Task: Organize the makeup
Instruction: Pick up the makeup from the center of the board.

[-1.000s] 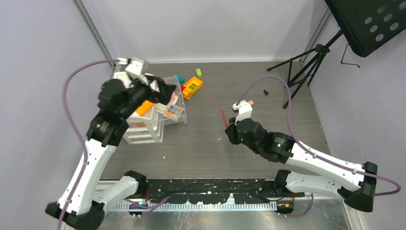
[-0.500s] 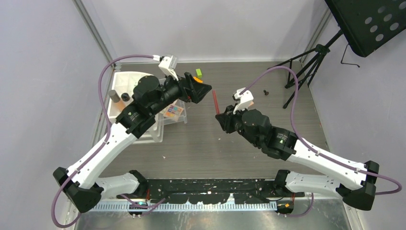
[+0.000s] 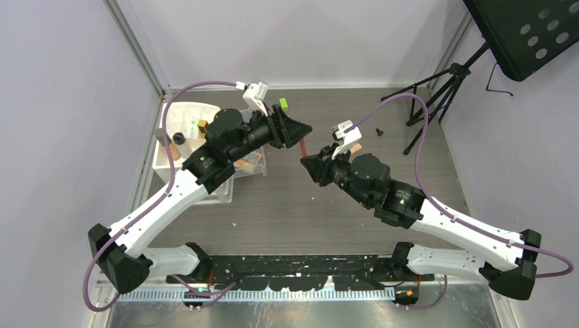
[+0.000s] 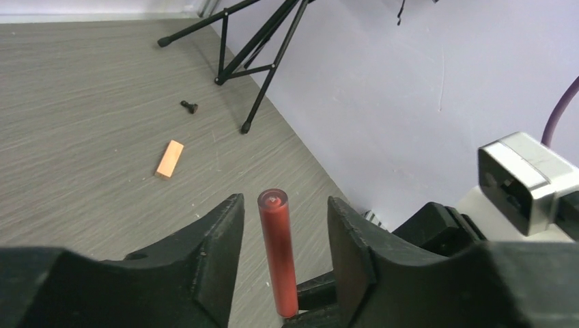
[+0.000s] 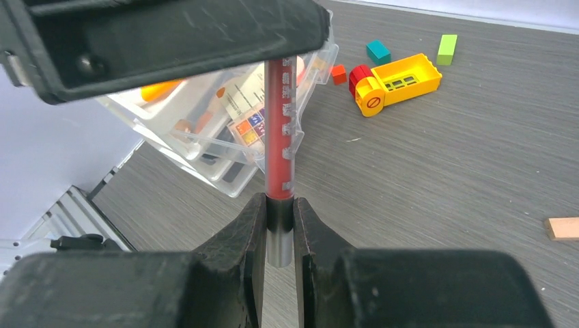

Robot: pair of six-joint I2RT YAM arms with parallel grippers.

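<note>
We find the pencil point(image 4: 278, 253) off the surface point(image 3: 287, 198), one end in the right pincer point(image 5: 278, 205), the other between the fingers point(image 4: 212, 236) of the left pincer point(image 4: 285, 200). Left of it sits the organizer point(image 3: 225, 193), the toy brick point(image 5: 399, 80) on the surface near it; the tripod point(image 3: 437, 96) stands back right.

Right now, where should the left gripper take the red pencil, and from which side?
Grip the red pencil on its bare shaft above the right gripper, which pinches its grey end. Come from the clear organizer side, where the left gripper straddles it, jaws open.
</note>
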